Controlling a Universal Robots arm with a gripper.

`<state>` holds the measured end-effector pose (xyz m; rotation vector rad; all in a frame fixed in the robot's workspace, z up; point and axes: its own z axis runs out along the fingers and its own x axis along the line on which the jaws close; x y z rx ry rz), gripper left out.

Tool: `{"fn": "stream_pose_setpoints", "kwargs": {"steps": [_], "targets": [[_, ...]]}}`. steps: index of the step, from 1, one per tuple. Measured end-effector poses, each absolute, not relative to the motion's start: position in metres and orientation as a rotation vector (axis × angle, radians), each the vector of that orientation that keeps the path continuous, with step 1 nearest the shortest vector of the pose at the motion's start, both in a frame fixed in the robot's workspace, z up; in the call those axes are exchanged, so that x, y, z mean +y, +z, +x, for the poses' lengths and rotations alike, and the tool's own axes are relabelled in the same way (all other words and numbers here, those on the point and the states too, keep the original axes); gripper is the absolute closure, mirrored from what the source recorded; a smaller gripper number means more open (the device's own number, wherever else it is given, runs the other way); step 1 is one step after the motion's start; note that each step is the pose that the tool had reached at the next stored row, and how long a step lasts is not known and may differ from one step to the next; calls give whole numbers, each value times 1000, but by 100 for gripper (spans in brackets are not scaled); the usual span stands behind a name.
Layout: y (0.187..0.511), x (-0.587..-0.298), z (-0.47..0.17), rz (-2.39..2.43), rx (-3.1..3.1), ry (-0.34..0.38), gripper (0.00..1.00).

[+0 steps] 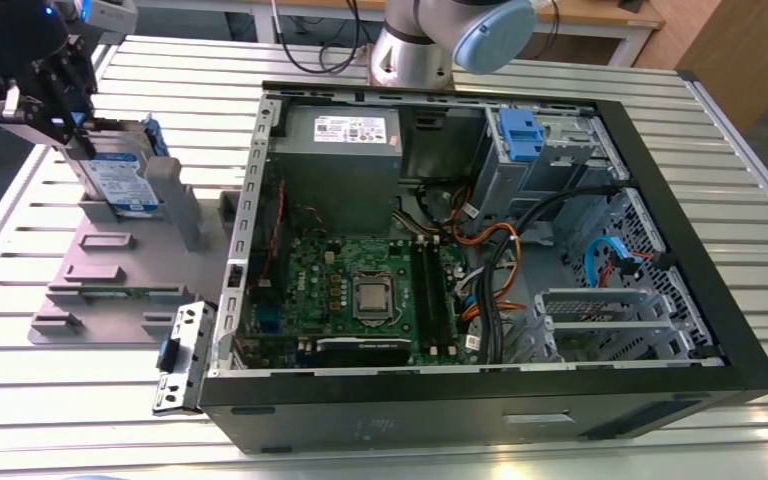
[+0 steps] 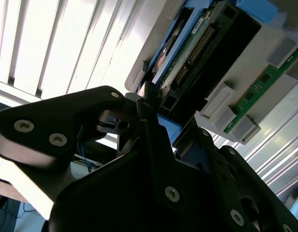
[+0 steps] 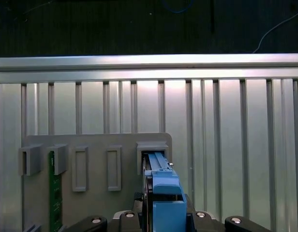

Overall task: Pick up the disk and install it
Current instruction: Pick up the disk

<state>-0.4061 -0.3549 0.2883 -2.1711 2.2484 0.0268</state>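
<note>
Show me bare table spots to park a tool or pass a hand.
Free: the table along the exterior view's right of the computer case, and its corner at that view's lower left, below the grey holder. Crowded: around the disk, with the pincer right at it, and the gap between holder and case, taken by a metal bracket.

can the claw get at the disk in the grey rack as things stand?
Probably yes. The claw sits right at the top edge of the disk, which stands upright in the grey rack with nothing over it.
</note>
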Motion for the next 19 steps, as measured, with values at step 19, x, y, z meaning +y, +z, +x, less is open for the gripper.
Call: {"fn": "stream_pose_setpoints", "kwargs": {"steps": [19], "targets": [[295,-355,-406,-2172,2247,27,64]]}}
